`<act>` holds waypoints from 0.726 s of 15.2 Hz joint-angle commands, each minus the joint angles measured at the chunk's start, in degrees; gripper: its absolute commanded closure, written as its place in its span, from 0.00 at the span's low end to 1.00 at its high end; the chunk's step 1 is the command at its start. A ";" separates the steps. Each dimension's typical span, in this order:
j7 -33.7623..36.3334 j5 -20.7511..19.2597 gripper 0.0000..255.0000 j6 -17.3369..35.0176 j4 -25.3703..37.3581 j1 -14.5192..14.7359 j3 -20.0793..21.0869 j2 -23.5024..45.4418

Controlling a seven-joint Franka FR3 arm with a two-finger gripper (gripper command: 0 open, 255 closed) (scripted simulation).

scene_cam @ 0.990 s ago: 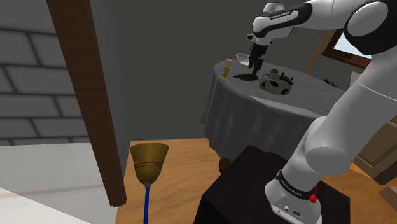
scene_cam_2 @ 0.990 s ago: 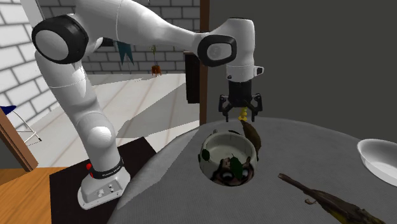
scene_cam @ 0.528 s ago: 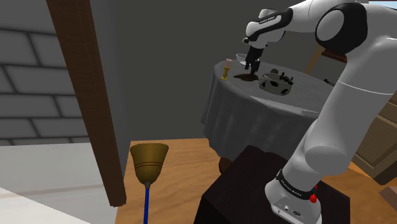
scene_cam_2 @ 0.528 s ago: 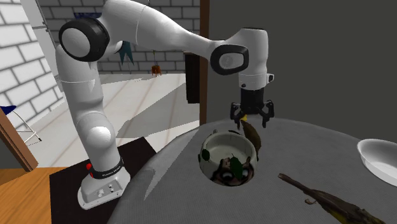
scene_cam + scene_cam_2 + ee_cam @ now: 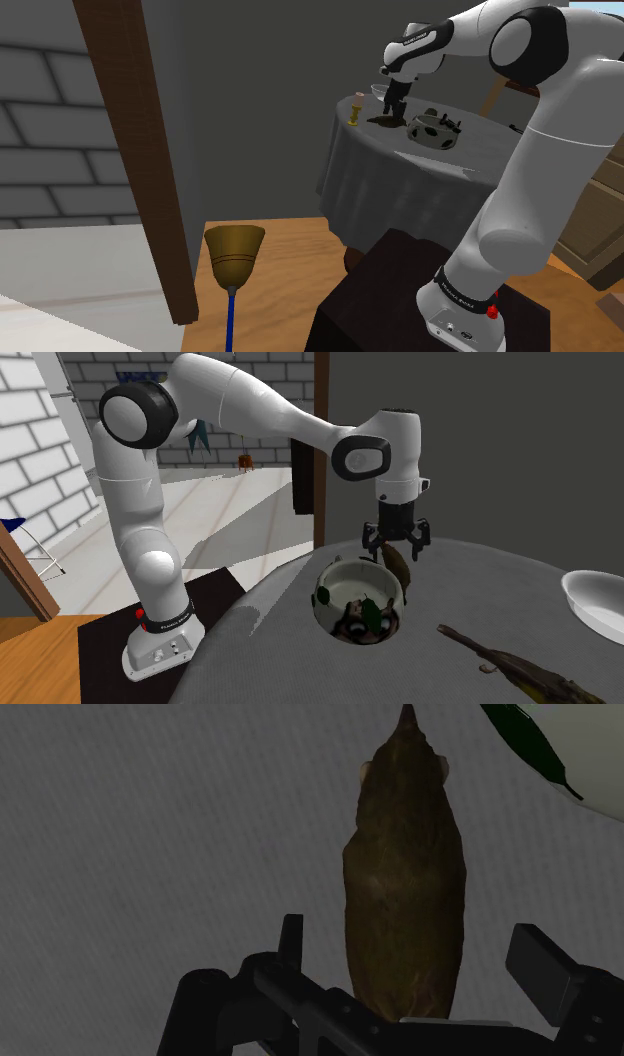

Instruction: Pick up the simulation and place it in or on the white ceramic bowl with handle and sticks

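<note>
Over the last second the black gripper had shifted toward 3 o'clock in the second exterior view and dropped. Its spread fingers now hung just above the brown mouse-like figure lying on the grey-clothed table. That suggested the approach was nearly over and the grasp not yet made. In the wrist view the figure lay lengthwise between the open fingers, neither visibly touching it, and its near end was hidden behind the hand. It lay at the 1 o'clock edge of the white, leaf-marked bowl, whose rim covered part of it. In the shoulder view the gripper was too small to judge contact.
</note>
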 commanded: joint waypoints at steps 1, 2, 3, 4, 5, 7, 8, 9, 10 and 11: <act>-0.02 0.02 0.00 0.03 -0.01 -0.01 0.00 0.01; -0.02 0.02 0.00 0.03 -0.01 -0.01 0.00 0.01; -0.01 0.01 0.00 0.02 -0.01 -0.01 0.00 0.01; -0.01 0.01 1.00 0.02 -0.01 -0.01 0.00 0.01; -0.01 0.01 1.00 0.02 -0.01 -0.01 0.00 0.01; -0.01 0.01 1.00 0.02 0.00 -0.01 0.00 0.01; -0.01 0.01 1.00 0.02 -0.01 0.00 0.00 0.00; -0.01 0.00 1.00 0.03 -0.02 -0.01 0.00 0.00; -0.02 0.01 1.00 0.04 -0.02 -0.01 0.00 0.01; -0.01 0.00 1.00 0.04 -0.03 0.00 0.00 0.00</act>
